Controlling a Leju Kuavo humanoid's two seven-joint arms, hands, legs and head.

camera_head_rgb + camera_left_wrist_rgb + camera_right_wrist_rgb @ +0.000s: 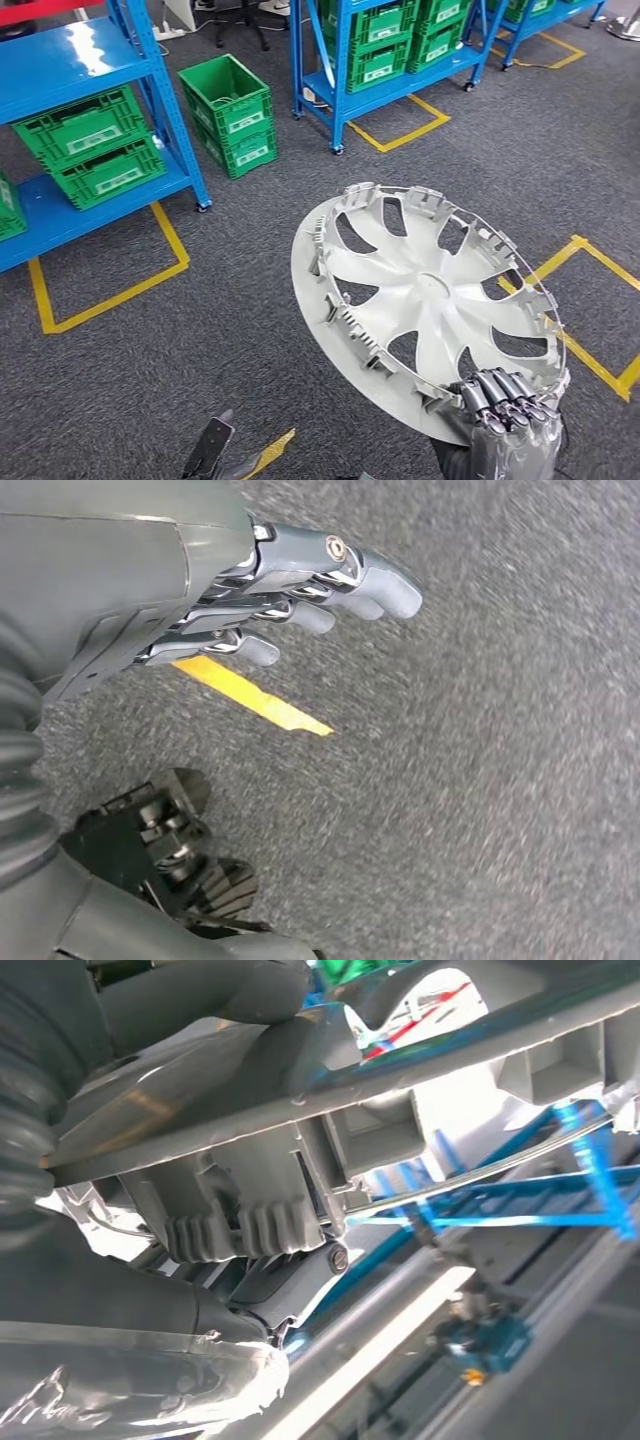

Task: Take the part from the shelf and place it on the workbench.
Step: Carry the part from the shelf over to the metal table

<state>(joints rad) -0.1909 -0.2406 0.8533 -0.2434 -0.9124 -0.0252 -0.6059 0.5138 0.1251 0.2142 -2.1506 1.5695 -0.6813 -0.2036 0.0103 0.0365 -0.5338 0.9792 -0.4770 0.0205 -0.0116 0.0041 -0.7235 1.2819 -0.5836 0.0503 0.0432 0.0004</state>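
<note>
Wheel cover: near right of the scene, above the floor, tilted, its inner ribbed side up; the right hand grips its near edge.
Left hand: near, low, left of the wheel cover, over the floor, fingers close together, holding nothing.
Left shelf rack: far left; two stacked crates sit on its lower shelf.
Floor crates: two stacked on the floor, just right of the left shelf rack, between it and the middle rack.
Middle rack: far centre, behind the wheel cover; crates on its lower shelf.
Floor tape lines: under the left shelf rack's near edge; others right of the wheel cover.
</note>
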